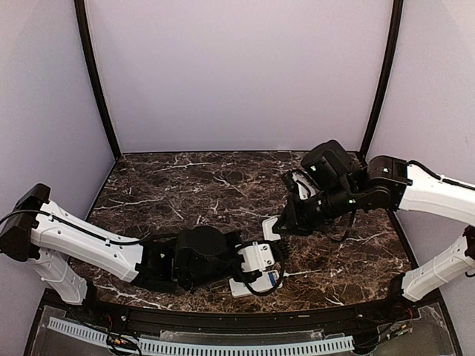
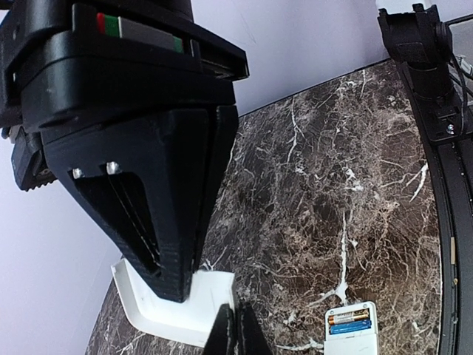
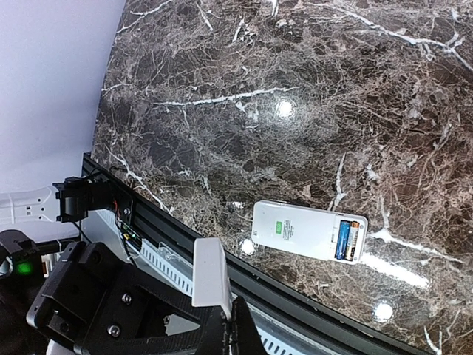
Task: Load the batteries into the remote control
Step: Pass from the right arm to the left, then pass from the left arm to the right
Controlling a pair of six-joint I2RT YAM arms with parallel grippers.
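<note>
Left fingers (image 2: 235, 314) are pressed together, tips at the cover's (image 2: 174, 316) corner. Below them on the surface (image 3: 295, 111) lies the remote control (image 3: 303, 229), both batteries (image 3: 349, 241) apparently seated. Right fingers (image 3: 230, 318) pinch the cover; closing the compartment remains.

Left arm (image 1: 82, 245) and right arm (image 1: 438, 191): white moulded link shells, black joint housings. A black cable (image 1: 111, 239) runs along the left arm's upper shell. Green indicator lights (image 1: 344, 199) are lit on the right arm's black wrist section. Right gripper (image 2: 174, 285): matte black, ridged printed fingers tapering to a wedge. It carries two bright screws (image 2: 77, 172) on one face and a red-and-green marking (image 2: 107, 24) on the body above.
</note>
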